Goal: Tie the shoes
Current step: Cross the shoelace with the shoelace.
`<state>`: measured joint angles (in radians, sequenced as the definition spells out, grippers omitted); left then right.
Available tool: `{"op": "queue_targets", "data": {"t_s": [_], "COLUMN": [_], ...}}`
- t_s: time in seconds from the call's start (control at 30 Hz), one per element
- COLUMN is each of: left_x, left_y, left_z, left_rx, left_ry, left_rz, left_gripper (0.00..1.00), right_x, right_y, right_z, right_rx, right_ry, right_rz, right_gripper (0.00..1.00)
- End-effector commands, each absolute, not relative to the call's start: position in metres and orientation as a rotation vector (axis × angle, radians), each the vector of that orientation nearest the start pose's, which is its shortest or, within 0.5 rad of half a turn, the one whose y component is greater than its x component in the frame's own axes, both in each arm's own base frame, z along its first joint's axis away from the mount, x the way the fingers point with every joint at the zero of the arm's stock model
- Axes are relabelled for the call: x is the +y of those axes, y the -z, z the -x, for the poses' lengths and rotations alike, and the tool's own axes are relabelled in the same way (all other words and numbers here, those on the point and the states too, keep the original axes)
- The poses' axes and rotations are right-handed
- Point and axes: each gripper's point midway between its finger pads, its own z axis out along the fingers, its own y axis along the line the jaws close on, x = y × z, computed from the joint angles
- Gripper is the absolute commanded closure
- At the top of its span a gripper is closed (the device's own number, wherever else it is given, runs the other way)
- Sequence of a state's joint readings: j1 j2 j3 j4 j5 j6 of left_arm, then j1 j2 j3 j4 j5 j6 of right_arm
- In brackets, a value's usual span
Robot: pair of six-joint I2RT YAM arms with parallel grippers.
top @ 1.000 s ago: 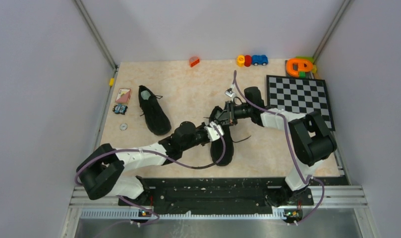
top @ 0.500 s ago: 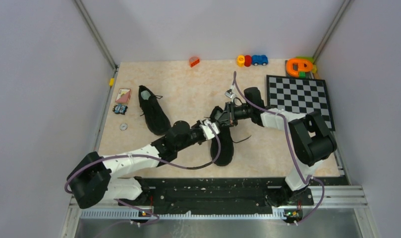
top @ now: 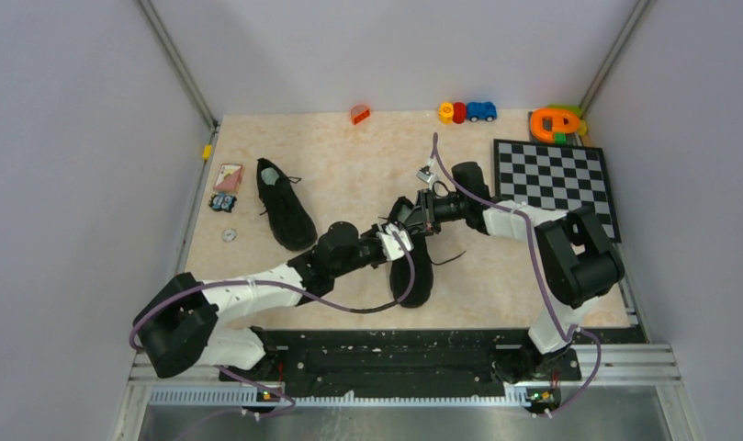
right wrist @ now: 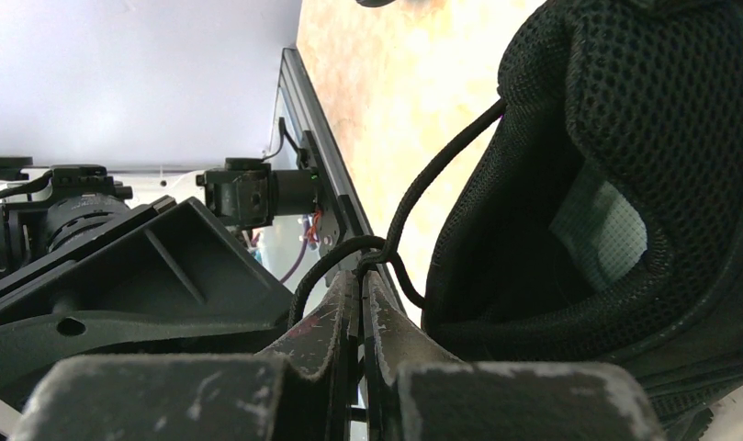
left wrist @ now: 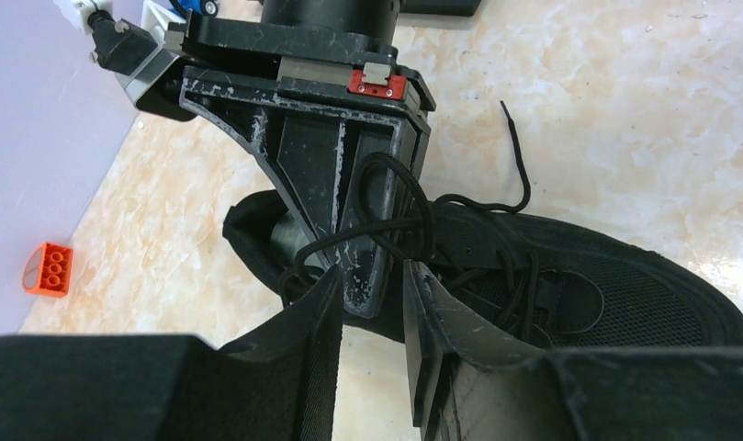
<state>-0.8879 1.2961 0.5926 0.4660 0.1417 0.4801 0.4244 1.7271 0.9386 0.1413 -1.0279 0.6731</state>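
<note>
One black shoe (top: 286,209) lies at the left, apart from both arms. The other black shoe (top: 416,269) lies in the middle under both grippers; it also shows in the left wrist view (left wrist: 588,294). My right gripper (top: 413,218) is shut on a loop of its black lace (right wrist: 422,184), next to the heel opening with the pale insole (right wrist: 597,216). In the right wrist view the right gripper (right wrist: 361,276) pinches the lace at its fingertips. My left gripper (top: 399,241) is open; in its own view (left wrist: 372,280) its jaws flank the right gripper's tip and the lace (left wrist: 386,197).
A checkerboard (top: 556,179) lies at the right. Toy blocks (top: 467,111), an orange brick (top: 359,114) and an orange-green toy (top: 556,122) sit along the back. A card (top: 228,176), a small object (top: 223,202) and a washer (top: 228,235) lie at the left.
My left gripper stayed close to the right gripper's tip and opened a little. The right gripper has held still, shut on the lace.
</note>
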Motion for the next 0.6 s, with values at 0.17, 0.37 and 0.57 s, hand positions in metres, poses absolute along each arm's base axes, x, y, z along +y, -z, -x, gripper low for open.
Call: {"op": "queue_targets", "data": {"t_s": [0.17, 0.37, 0.57], "left_x": [-0.337, -0.333, -0.329], "left_y": [-0.184, -0.182, -0.178], "left_z": [-0.257, -0.25, -0.246], "left_rx": [1.253, 1.268, 1.281], "left_ry": [0.449, 0.458, 0.455], "left_rz": [-1.235, -1.266, -1.278], "left_gripper": [0.65, 0.62, 0.62], "right_x": [0.307, 0.307, 0.307], "right_y": [-0.166, -0.165, -0.165], "right_z": [-0.276, -0.276, -0.277], "right_rx": [2.235, 2.236, 2.238], "right_ry": [-1.71, -1.713, -1.712], "right_rz": [0.468, 0.468, 0.466], "right_gripper": [1.0, 1.0, 1.0]}}
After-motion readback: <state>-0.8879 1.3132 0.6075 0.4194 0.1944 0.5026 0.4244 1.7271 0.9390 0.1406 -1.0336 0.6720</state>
